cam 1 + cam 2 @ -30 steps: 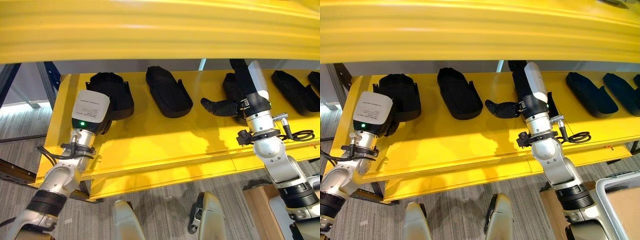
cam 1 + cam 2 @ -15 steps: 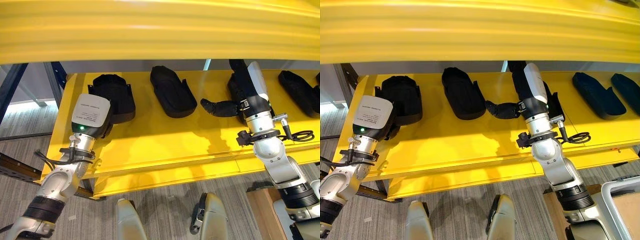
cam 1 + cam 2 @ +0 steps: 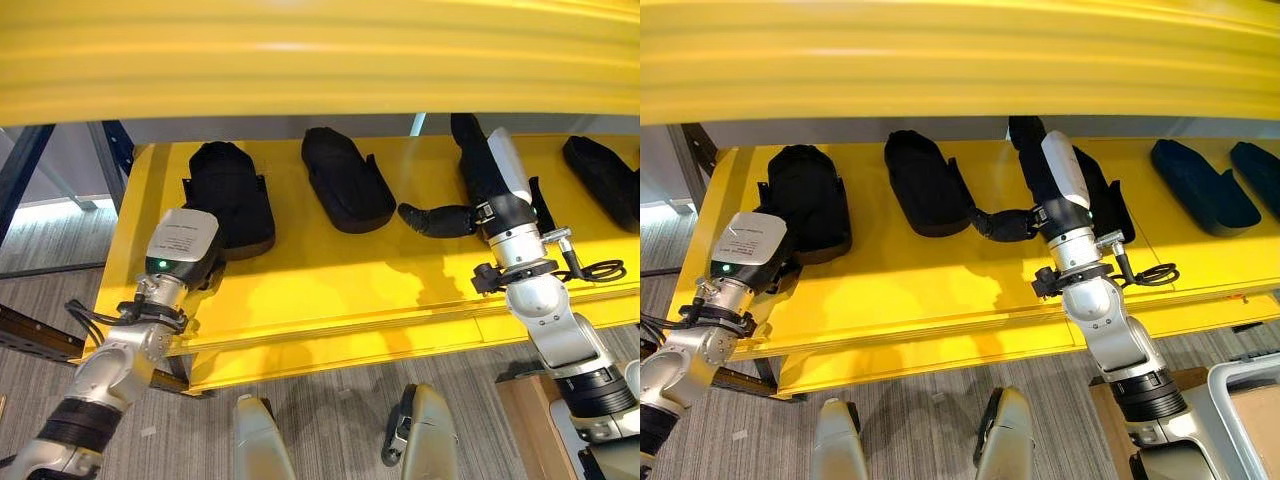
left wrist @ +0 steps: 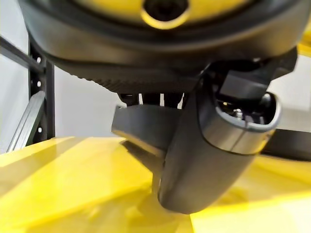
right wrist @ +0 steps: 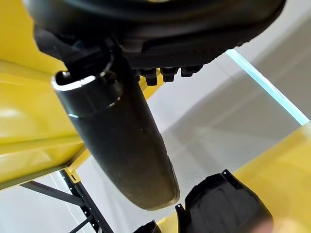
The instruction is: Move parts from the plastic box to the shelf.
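I see my right hand on the yellow metal shelf over a black moulded plastic part — thumb out, fingers unreadable; left hand beside another black part — fingers hidden.

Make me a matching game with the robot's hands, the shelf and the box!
Things:
1. left hand
2. right hand
3. shelf
4. plastic box

Clues:
a. yellow
b. grey rim, low on the robot's right
c. by the leftmost black part
d. thumb sticking out sideways

Pairs: 1-c, 2-d, 3-a, 4-b.
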{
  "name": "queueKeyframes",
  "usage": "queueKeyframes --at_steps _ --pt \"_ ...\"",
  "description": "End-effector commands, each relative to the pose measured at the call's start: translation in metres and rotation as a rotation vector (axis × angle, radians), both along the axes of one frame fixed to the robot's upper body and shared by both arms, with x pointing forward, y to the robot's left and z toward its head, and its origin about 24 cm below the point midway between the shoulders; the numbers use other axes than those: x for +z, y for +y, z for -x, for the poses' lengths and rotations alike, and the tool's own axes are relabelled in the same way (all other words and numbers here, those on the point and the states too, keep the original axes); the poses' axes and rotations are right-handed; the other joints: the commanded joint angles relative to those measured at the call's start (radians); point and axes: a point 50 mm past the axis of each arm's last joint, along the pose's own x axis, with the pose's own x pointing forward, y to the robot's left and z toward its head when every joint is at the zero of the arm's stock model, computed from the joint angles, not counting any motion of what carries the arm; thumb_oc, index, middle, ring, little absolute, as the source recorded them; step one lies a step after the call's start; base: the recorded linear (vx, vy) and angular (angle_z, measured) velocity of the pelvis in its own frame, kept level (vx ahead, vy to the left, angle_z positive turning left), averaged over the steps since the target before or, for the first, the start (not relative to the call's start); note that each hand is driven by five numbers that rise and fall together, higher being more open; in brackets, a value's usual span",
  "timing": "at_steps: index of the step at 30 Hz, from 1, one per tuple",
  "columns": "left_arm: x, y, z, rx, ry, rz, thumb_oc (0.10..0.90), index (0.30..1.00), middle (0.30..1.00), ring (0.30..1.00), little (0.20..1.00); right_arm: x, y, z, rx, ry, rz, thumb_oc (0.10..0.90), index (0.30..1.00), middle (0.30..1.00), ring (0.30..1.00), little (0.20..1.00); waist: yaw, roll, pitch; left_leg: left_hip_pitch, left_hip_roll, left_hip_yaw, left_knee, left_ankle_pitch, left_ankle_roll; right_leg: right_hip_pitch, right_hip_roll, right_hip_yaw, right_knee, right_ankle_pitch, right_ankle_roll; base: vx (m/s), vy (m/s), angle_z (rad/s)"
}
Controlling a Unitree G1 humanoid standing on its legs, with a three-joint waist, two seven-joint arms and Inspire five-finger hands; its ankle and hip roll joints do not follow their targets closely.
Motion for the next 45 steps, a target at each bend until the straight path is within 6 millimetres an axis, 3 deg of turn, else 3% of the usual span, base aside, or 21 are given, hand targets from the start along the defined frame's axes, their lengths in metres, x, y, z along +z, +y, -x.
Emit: queueKeyframes --at_steps 1,11,21,35,45 --pt "0.013 0.016 -0.001 0.038 0.049 -0.037 0.900 1.000 1.000 1.000 1.000 0.059 -0.010 0.019 0.025 -0.268 -0.098 0.900 1.000 1.000 1.000 1.000 0.012 0.007 0.008 0.027 -0.019 0.019 0.001 -0.037 0.098 0.094 0.019 0.020 -0.013 -0.105 -0.011 0.00 0.000 0.00" --pt "0.028 0.040 0.014 0.093 0.125 -0.122 0.900 1.000 1.000 1.000 1.000 0.059 -0.013 0.020 0.027 -0.248 -0.068 0.900 1.000 1.000 1.000 1.000 0.026 0.012 0.008 0.017 -0.021 0.013 -0.005 -0.031 0.096 0.096 0.019 0.013 -0.023 -0.099 -0.006 0.00 -0.001 0.00" --pt "0.030 0.056 0.034 0.124 0.184 -0.181 0.900 1.000 1.000 1.000 1.000 0.061 -0.017 0.022 0.017 -0.258 -0.048 0.900 1.000 1.000 1.000 1.000 0.042 0.021 0.012 0.013 -0.026 0.011 -0.010 -0.026 0.094 0.095 0.019 0.012 -0.023 -0.099 -0.003 0.00 0.000 0.00" --pt "0.058 0.050 0.037 0.044 0.137 -0.388 0.900 1.000 1.000 1.000 1.000 0.066 -0.016 0.025 0.020 -0.294 -0.025 0.900 1.000 1.000 1.000 1.000 0.048 0.025 0.013 0.008 -0.030 0.007 -0.013 -0.022 0.093 0.094 0.017 0.011 -0.026 -0.096 0.001 0.00 0.000 0.00" --pt "0.094 0.030 0.037 -0.029 -0.002 -0.456 0.900 1.000 1.000 1.000 1.000 0.067 -0.021 0.028 0.003 -0.307 -0.017 0.900 1.000 1.000 1.000 1.000 0.050 0.030 0.006 0.008 -0.032 0.008 -0.013 -0.021 0.091 0.094 0.017 0.011 -0.025 -0.097 0.002 0.00 0.000 0.00"
